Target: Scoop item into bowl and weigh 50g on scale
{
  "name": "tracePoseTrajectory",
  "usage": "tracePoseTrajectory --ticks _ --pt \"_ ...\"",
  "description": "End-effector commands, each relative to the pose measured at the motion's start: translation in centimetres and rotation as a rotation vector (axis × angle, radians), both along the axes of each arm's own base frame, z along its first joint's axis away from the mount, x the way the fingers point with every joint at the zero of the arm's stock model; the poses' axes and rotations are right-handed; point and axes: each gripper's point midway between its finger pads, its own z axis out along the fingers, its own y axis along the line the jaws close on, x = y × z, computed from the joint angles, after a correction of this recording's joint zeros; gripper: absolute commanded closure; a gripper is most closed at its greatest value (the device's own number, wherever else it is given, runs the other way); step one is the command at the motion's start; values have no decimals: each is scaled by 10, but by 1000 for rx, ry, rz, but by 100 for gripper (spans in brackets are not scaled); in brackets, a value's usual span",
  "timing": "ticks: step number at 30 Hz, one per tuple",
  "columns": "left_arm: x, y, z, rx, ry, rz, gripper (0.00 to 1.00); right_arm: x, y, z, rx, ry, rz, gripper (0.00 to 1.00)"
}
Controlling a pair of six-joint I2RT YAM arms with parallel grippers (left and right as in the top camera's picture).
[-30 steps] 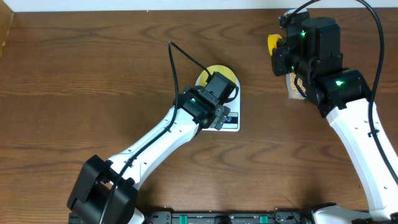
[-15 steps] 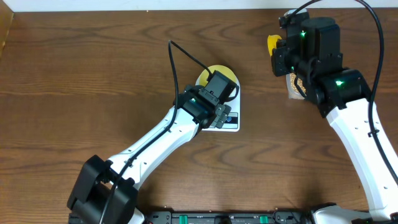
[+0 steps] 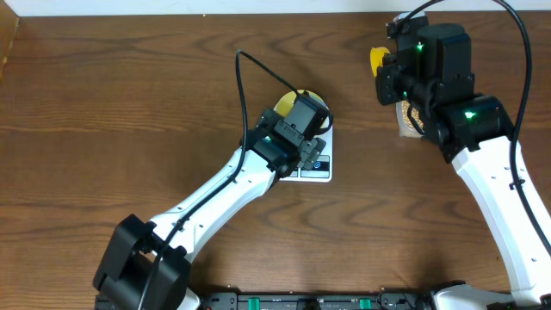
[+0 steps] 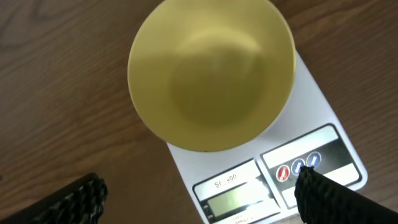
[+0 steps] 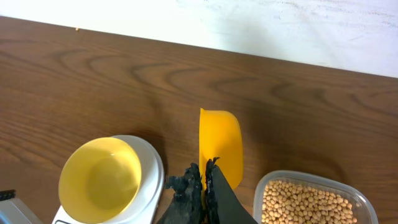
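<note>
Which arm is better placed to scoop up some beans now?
Right. The right gripper is shut on the yellow scoop, just beside the tub of beans. The left gripper is open, holding nothing, over the scale and empty bowl.

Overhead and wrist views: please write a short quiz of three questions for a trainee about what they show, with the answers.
1. True or false: the bowl on the scale holds beans.
2. What does the right gripper hold?
A. the yellow scoop
B. a spoon
C. a cup
3. Fill in: the beans lie in a clear plastic ___.

Key
1. False: the bowl is empty.
2. A: its fingers are shut on the scoop's handle.
3. tub
</note>
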Motion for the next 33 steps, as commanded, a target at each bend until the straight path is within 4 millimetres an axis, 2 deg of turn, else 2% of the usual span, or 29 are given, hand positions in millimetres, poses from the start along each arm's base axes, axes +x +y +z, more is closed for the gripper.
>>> tracePoseTrajectory --ticks 1,6,15,21,33 --pt "-1 4 -7 32 6 -9 2 3 2 7 15 -15 -2 99" --pt "-1 4 -22 50 36 -4 2 2 3 5 16 -9 1 99" --pt "-4 7 -83 145 151 -5 2 -3 3 -1 27 27 -11 99" --pt "0 3 -81 126 130 -1 2 -4 3 -2 46 36 -27 99" --pt "-10 -2 -86 96 183 -17 2 -3 3 -1 46 32 -27 99"
